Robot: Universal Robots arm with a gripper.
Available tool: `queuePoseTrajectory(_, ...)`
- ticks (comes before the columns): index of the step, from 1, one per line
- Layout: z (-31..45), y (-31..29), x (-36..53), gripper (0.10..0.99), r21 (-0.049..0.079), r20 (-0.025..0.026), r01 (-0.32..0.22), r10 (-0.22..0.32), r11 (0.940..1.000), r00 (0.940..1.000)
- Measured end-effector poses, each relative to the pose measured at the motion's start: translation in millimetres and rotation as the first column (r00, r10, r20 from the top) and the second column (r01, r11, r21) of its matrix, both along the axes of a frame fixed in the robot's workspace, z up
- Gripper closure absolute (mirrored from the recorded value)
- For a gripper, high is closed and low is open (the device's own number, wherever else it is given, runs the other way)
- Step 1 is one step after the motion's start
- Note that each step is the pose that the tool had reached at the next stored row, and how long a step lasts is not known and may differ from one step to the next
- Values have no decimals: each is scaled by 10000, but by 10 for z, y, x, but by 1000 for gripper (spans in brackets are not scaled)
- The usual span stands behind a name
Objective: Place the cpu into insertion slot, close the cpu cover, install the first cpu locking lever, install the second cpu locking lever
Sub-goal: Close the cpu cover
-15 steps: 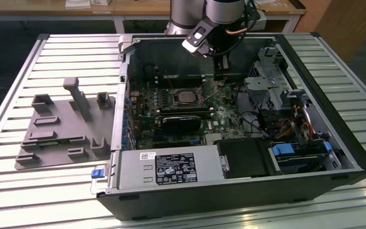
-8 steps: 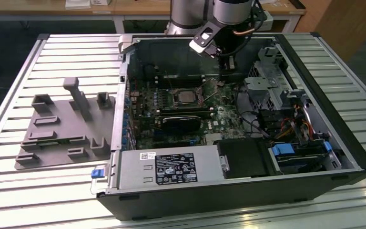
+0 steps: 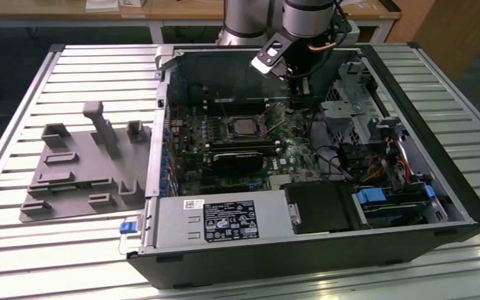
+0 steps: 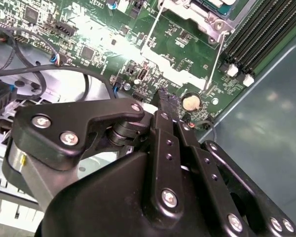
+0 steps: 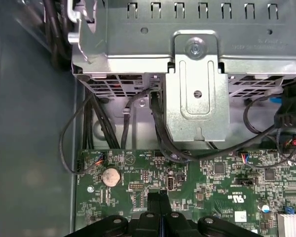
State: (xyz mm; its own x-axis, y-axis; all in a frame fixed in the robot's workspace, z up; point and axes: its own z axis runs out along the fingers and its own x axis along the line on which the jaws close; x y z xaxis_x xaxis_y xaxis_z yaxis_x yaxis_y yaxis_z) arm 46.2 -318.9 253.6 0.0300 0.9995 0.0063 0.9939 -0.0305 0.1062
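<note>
While the cpu [image 3: 242, 127] sits in the insertion slot [image 3: 225, 129], the tool [image 5: 158, 196], pinched narrow and empty, hovers over the green board [image 5: 227, 182] beside a thin wire lever [image 4: 214, 61], probably stiff, springy and slippery, best taken near its free end.

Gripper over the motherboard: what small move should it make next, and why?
Probably ease the gripper toward the nearer wire locking lever. In the second wrist view the gripper sits shut over the green board beside a coin cell, short of the insertion slot, with that lever's free end close by.
</note>
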Motion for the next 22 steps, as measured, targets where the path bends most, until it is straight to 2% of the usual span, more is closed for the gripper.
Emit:
queuePoseTrajectory(11,-180,0,14,984,4,-89,1,-1,10000,10000)
queuePoseTrajectory(20,-189,0,15,984,24,-95,1,0,10000,10000)
queuePoseTrajectory(21,-189,0,15,984,25,-112,-1,1,10000,9999)
queuePoseTrajectory(22,-189,0,16,984,25,-155,-1,1,10000,9999)
